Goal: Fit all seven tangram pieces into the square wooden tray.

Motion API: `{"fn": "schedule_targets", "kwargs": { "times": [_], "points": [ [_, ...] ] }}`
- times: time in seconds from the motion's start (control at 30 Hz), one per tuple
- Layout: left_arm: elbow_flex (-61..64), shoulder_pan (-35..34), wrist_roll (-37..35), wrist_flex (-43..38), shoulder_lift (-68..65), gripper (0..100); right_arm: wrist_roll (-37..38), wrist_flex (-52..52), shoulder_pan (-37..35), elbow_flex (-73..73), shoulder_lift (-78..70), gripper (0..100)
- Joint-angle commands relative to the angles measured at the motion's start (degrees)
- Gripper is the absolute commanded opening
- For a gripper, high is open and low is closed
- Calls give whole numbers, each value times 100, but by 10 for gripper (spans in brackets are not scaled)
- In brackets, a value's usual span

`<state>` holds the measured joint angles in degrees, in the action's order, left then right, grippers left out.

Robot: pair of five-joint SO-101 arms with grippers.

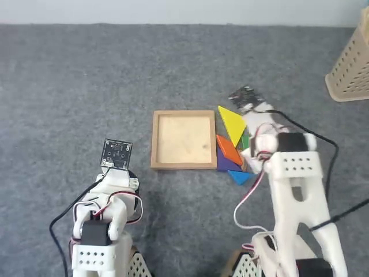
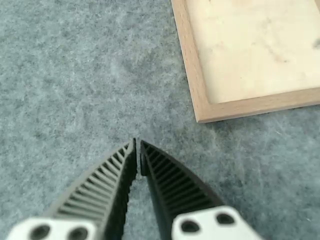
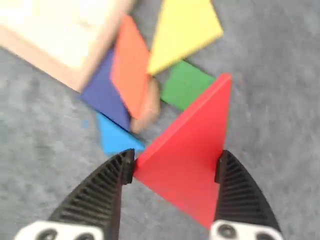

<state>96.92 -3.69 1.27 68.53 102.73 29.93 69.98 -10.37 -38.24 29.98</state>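
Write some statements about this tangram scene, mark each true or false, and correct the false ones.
1. The wooden tray holds no pieces. True.
2. The right gripper clamps the red triangle between its fingers. True.
3. The left gripper is wide open. False: it is shut, holds nothing, and hangs over the carpet near a tray corner.
4. The yellow triangle lies inside the tray. False: it lies on the carpet beside the tray, among the other loose pieces.
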Motion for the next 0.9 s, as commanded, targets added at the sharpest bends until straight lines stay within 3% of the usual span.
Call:
{"fn": "schedule_targets", "kwargs": {
  "times": [0.0, 0.17, 0.33, 0.53, 0.7, 0.87],
  "points": [
    [-31, -26, -53, 26, 18, 11, -97, 22, -848, 695, 154, 136],
    [-31, -26, -53, 26, 18, 11, -62, 4, -1851, 1697, -743, 136],
    [-31, -26, -53, 26, 18, 11, -97, 286, -2132, 3077, -2220, 136],
    [-31, -26, -53, 26, 18, 11, -132, 1376, -1244, 4299, -2149, 137],
    [-31, -26, -53, 26, 18, 11, -712, 1815, -453, 4088, -1429, 137],
    [-31, -26, -53, 26, 18, 11, -800, 1991, 110, 3446, -857, 136]
  ]
}}
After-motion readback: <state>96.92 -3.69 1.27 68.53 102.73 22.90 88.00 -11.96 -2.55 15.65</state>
